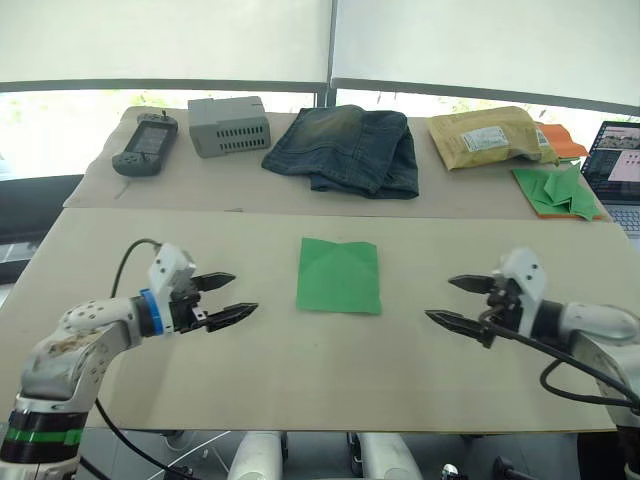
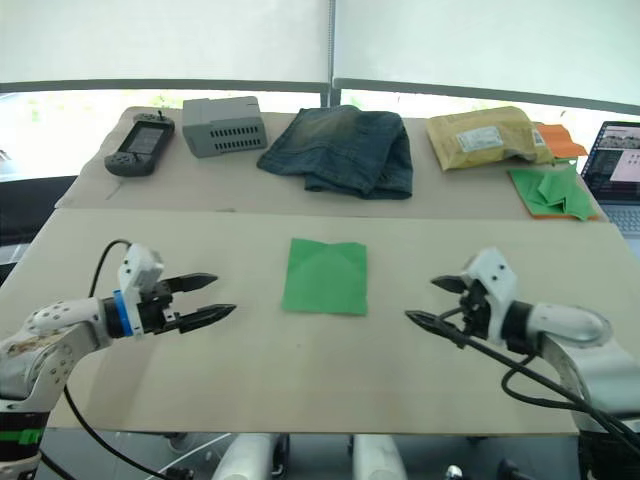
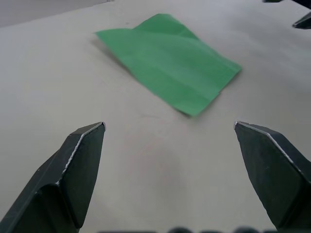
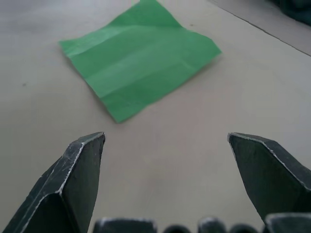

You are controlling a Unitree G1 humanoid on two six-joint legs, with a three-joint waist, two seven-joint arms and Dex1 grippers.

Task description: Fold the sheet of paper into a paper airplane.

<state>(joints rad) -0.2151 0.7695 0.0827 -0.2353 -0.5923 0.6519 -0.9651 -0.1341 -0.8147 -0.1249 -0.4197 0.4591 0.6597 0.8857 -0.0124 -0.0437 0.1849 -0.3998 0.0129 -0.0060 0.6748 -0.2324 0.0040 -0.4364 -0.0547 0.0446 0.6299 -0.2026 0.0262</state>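
Nearest to you, two grippers hover over the tan table (image 1: 300, 380): the left gripper (image 1: 226, 297) and the right gripper (image 1: 455, 301), each with its two black fingers spread apart and nothing between them. Both point inward toward the one sheet of paper (image 1: 339, 275), which lies flat on the near table, between the grippers and well apart from each. Note its look: bright green, roughly square, with crease lines running across it; one corner lifts slightly in the left wrist view.

Along the far table (image 1: 250, 195) you can count, from your left: one dark handheld device (image 1: 146, 143), one grey vented box (image 1: 229, 125), one pair of folded blue jeans (image 1: 347, 148), one yellow padded envelope (image 1: 487, 136) bearing a label too small to read, one heap of green paper pieces (image 1: 557, 189) on an orange sheet, and one open laptop (image 1: 617, 165) at the right edge. No writing is legible.
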